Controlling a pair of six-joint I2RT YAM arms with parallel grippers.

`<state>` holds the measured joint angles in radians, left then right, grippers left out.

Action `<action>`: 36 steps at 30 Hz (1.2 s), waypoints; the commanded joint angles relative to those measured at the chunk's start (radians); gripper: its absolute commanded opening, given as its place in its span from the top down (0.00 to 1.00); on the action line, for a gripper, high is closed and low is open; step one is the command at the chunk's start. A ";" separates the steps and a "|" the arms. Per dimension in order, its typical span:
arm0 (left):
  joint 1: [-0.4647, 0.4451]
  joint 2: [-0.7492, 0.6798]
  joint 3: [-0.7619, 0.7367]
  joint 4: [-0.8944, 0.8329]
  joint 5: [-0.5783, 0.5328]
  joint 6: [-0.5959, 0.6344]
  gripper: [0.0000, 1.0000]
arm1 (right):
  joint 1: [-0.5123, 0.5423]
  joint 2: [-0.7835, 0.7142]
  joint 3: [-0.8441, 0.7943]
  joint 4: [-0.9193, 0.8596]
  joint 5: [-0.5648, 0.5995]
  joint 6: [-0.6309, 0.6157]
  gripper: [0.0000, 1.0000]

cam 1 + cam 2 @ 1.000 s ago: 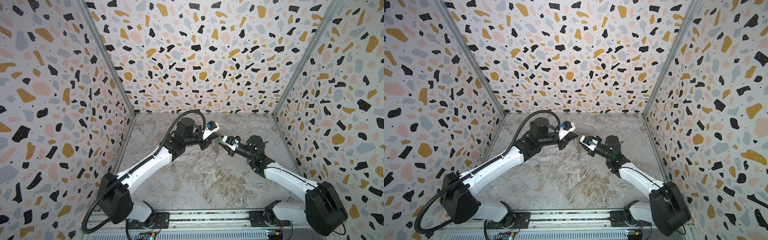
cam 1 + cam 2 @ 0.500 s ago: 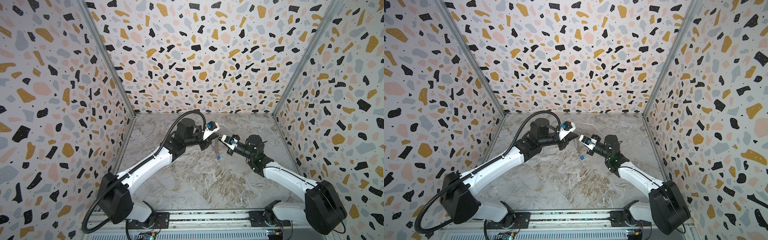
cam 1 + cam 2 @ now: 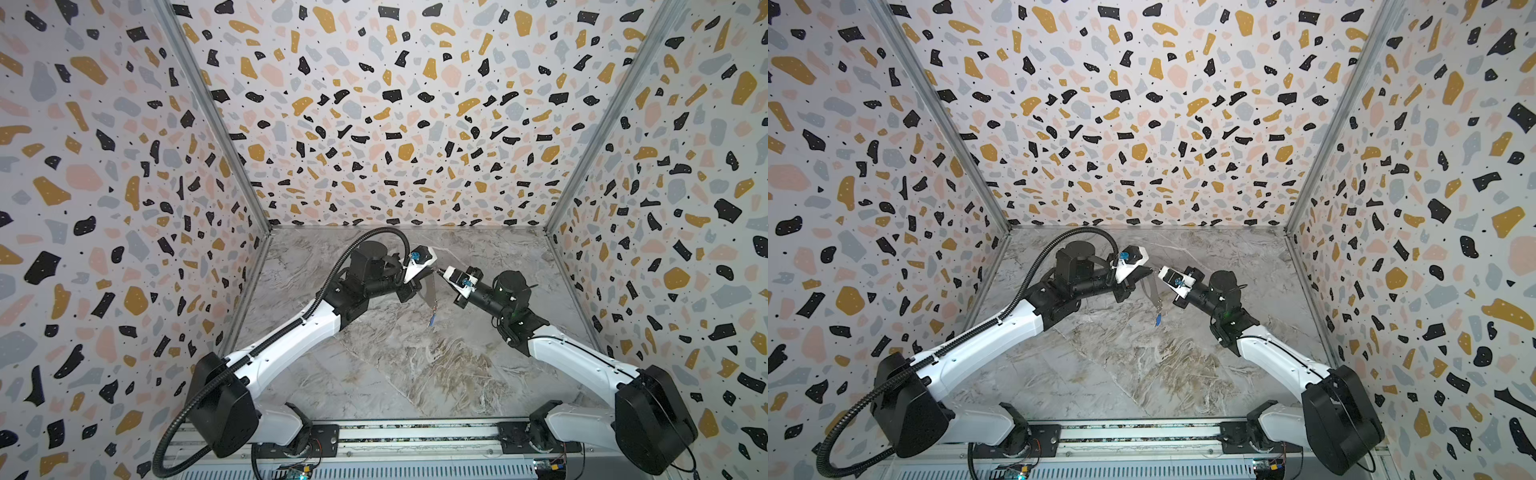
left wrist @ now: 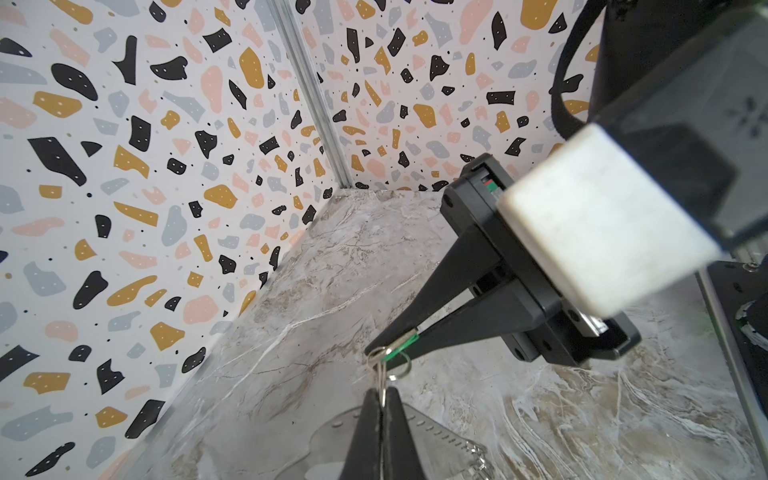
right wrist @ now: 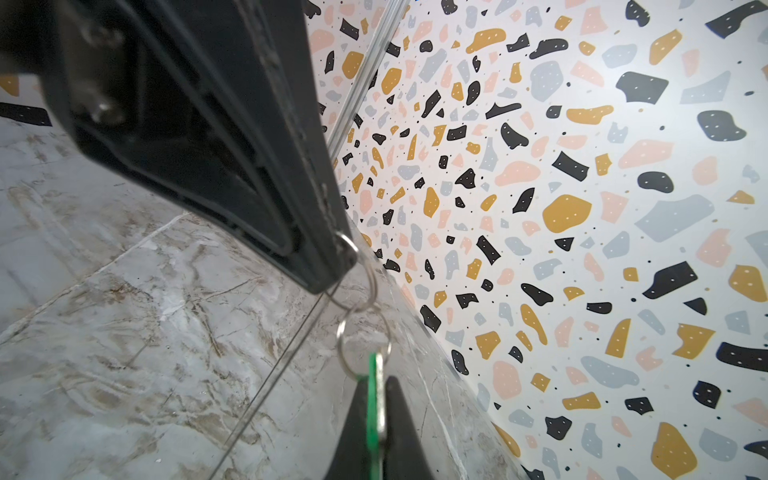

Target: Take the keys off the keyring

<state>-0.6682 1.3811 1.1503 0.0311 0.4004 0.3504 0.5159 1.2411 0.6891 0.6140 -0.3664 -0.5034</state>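
- right gripper has just gone from partly spread to pressed together; it now pinches the green key edge-on between its fingertips
- left gripper unchanged, pressed together on a small metal ring at the edge of the keyring; this holds the grey plate up in the air, well above the tabletop
- two linked metal rings run between the two gripper tips; the green key is still joined to the keyring through them
- blue key dangles free from the plate's lower end in both top views; no gripper touches it
- judgement: the grasp on the first key looks secured, so the pull or twist off the ring comes next; neither key is off yet, so the task is at an early stage
- risk: the key is thin and gripped on edge, so it may slip; the ring gap is too small to see
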 commanded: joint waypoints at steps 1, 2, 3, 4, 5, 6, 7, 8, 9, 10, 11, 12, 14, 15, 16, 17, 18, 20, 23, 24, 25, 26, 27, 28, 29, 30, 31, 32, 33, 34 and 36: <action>-0.005 -0.041 -0.005 0.071 -0.045 0.027 1.00 | -0.004 -0.025 0.001 0.002 0.067 -0.006 1.00; -0.006 -0.042 -0.007 0.070 -0.055 0.028 1.00 | -0.003 -0.022 0.001 0.001 0.070 -0.007 1.00; -0.008 -0.042 -0.006 0.067 -0.062 0.031 1.00 | -0.002 -0.023 0.001 0.003 0.073 -0.011 1.00; -0.011 -0.043 -0.005 0.066 -0.070 0.035 1.00 | 0.000 -0.021 0.001 0.004 0.084 -0.016 1.00; -0.015 -0.043 -0.005 0.063 -0.079 0.039 1.00 | 0.004 -0.020 0.000 0.008 0.098 -0.024 1.00; -0.016 -0.043 -0.004 0.060 -0.087 0.042 1.00 | 0.008 -0.021 0.000 0.009 0.112 -0.032 1.00; -0.017 -0.042 -0.003 0.057 -0.095 0.045 1.00 | 0.011 -0.022 0.000 0.013 0.129 -0.038 1.00; -0.018 -0.041 -0.001 0.053 -0.100 0.046 1.00 | 0.014 -0.022 0.000 0.015 0.142 -0.049 1.00; -0.019 -0.041 0.002 0.049 -0.109 0.047 1.00 | 0.017 -0.024 -0.002 0.022 0.159 -0.054 1.00; -0.021 -0.036 0.006 0.042 -0.119 0.048 1.00 | 0.019 -0.025 -0.004 0.032 0.179 -0.061 1.00; -0.022 -0.035 0.012 0.035 -0.126 0.048 1.00 | 0.022 -0.028 -0.005 0.039 0.200 -0.069 1.00; -0.022 -0.031 0.016 0.030 -0.133 0.048 1.00 | 0.025 -0.029 -0.006 0.049 0.218 -0.074 1.00; -0.024 -0.031 0.018 0.027 -0.153 0.047 1.00 | 0.028 -0.034 -0.009 0.059 0.246 -0.087 1.00; -0.025 -0.031 0.019 0.028 -0.158 0.047 1.00 | 0.030 -0.035 -0.010 0.060 0.256 -0.091 1.00; -0.025 -0.030 0.019 0.027 -0.161 0.046 1.00 | 0.029 -0.037 -0.012 0.067 0.268 -0.095 1.00; -0.026 -0.028 0.020 0.025 -0.164 0.047 1.00 | 0.029 -0.039 -0.013 0.071 0.274 -0.098 1.00; -0.027 -0.025 0.020 0.023 -0.167 0.047 1.00 | 0.031 -0.040 -0.013 0.074 0.280 -0.104 1.00; -0.029 -0.019 0.026 0.015 -0.173 0.046 1.00 | 0.032 -0.044 -0.018 0.093 0.294 -0.105 1.00; -0.033 -0.012 0.029 0.010 -0.181 0.049 1.00 | 0.035 -0.046 -0.015 0.101 0.294 -0.111 1.00; -0.034 -0.011 0.030 0.010 -0.185 0.049 1.00 | 0.035 -0.045 -0.013 0.101 0.294 -0.112 1.00; -0.036 -0.007 0.033 0.004 -0.189 0.052 1.00 | 0.037 -0.045 -0.012 0.105 0.292 -0.113 1.00; -0.039 -0.002 0.036 -0.002 -0.200 0.053 1.00 | 0.037 -0.046 -0.011 0.110 0.292 -0.113 1.00; -0.043 0.000 0.040 -0.008 -0.207 0.054 1.00 | 0.037 -0.046 -0.011 0.114 0.293 -0.113 1.00; -0.046 0.004 0.044 -0.015 -0.212 0.057 1.00 | 0.037 -0.046 -0.010 0.118 0.292 -0.112 1.00; -0.049 0.008 0.047 -0.020 -0.220 0.057 1.00 | 0.036 -0.047 -0.007 0.120 0.291 -0.110 1.00; -0.052 0.011 0.050 -0.023 -0.226 0.059 1.00 | 0.036 -0.046 -0.004 0.123 0.291 -0.108 1.00; -0.057 0.016 0.054 -0.029 -0.231 0.061 1.00 | 0.036 -0.047 -0.002 0.129 0.288 -0.104 1.00; -0.059 0.019 0.056 -0.031 -0.236 0.062 1.00 | 0.036 -0.048 0.001 0.131 0.282 -0.100 1.00; -0.063 0.021 0.056 -0.031 -0.238 0.062 1.00 | 0.036 -0.048 0.002 0.133 0.278 -0.095 1.00; -0.067 0.024 0.057 -0.031 -0.238 0.065 1.00 | 0.036 -0.048 0.005 0.136 0.272 -0.086 1.00; -0.072 0.028 0.057 -0.030 -0.236 0.068 1.00 | 0.036 -0.046 0.012 0.139 0.263 -0.076 1.00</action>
<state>-0.7357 1.4044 1.1767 0.0139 0.1944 0.4057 0.5678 1.2324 0.6754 0.6998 -0.1463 -0.6117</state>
